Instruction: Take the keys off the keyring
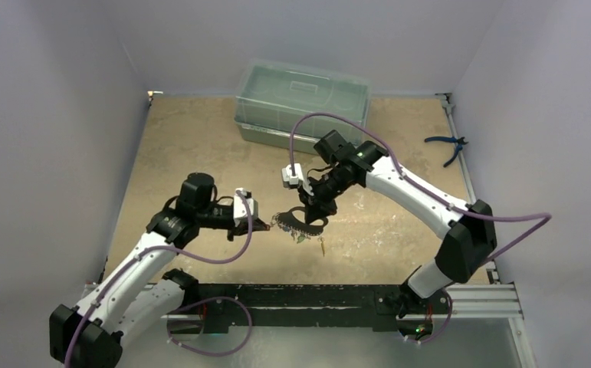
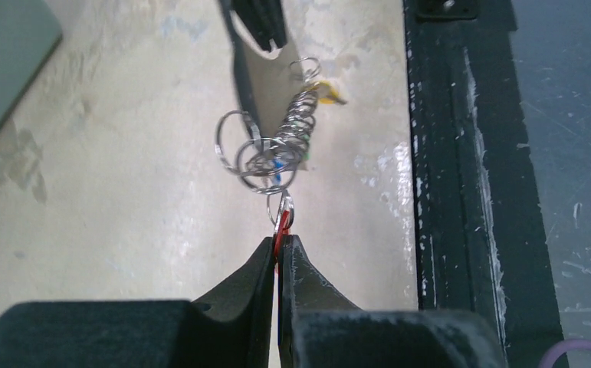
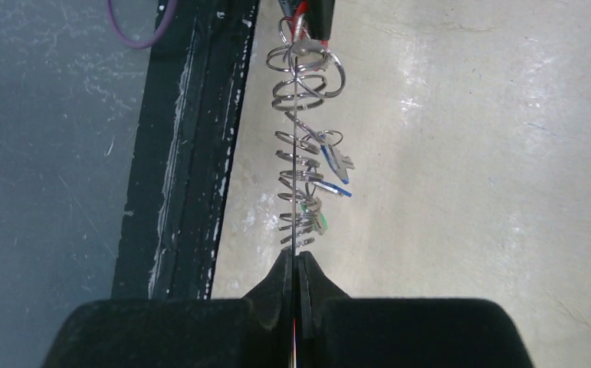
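Grip at both ends of the keyring [image 2: 277,149], held up over the worktop [image 1: 185,153].
The left fingers [image 2: 278,249] are pinched on a red key [image 2: 280,228] at one end of the chain of rings. The right fingers [image 3: 296,261] are closed tight on the other end, with a flat, dark holder running from their tips and the rings along its edge. The bundle hangs between the two arms, near the front edge of the worktop. In the right wrist view a blue key [image 3: 336,165] and a green key [image 3: 315,220] dangle from the rings; in the top view a yellow key [image 1: 321,245] hangs lowest. A clear bin [image 1: 301,103] sits at the back, and pliers [image 1: 447,146] lie at the right edge, well apart from the keys.
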Motion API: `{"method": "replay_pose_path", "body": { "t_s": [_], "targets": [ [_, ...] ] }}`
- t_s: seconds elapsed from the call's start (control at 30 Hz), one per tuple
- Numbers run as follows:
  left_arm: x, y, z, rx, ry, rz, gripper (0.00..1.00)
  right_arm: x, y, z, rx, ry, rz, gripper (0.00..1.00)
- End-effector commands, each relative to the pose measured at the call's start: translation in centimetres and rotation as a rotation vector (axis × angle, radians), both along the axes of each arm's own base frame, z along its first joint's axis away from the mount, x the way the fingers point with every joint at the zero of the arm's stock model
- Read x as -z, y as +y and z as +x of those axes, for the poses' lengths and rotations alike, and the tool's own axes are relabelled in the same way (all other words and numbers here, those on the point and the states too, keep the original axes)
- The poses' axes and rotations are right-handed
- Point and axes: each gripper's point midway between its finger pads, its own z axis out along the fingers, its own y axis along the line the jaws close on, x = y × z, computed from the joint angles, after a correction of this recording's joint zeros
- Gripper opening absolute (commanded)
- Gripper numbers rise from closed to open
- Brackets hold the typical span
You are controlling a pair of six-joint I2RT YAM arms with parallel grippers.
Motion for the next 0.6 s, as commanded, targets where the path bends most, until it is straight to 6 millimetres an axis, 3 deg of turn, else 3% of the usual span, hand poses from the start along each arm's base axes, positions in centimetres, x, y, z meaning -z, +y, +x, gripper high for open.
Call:
{"method": "replay_pose_path", "body": {
  "t_s": [0.0,0.17,0.3,0.57],
  "targets": [
    [2.0,1.0,2.0,-0.058,0.060,0.047,0.00,1.9,1.1,0.8,-0.015,0.056,0.046,0.00],
    [4.5,1.8,2.3,-0.030,0.089,0.102,0.00,5.3,1.4,2.0,0.032,0.114,0.009,0.00],
    [5.3,2.1,1.8,-0.023,0.102,0.115,0.00,7.3,1.3,2.4,0.054,0.154,-0.030,0.02],
    [5.4,1.9,2.5,-0.042,0.091,0.106,0.00,8.1,2.4,3.0,0.120,0.175,0.018,0.37]
  ]
}}
